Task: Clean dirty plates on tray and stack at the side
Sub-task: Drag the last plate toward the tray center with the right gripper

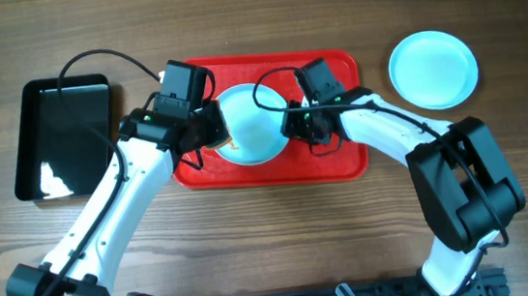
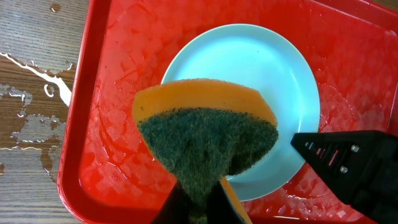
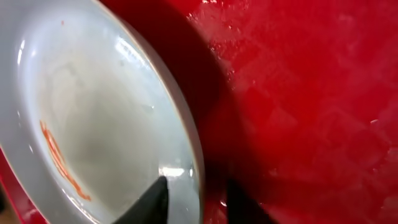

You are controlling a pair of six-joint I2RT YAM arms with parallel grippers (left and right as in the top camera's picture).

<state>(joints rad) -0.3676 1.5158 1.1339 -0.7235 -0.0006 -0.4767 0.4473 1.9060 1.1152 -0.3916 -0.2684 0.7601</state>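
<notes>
Left hand [image 2: 200,208] pinching sponge [image 2: 205,137] over smeared plate [image 2: 249,68] on tray [image 2: 124,50]; right hand [image 3: 196,202] slightly spread astride plate's right rim.

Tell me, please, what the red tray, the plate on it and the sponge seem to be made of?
The tray looks like glossy moulded plastic: rounded raised rim, wet shine. The plate is smooth with sharp highlights, glazed ceramic or hard plastic; the look leaves that open. The sponge seems orange foam faced with a coarse dark-green fibrous scouring layer.
</notes>
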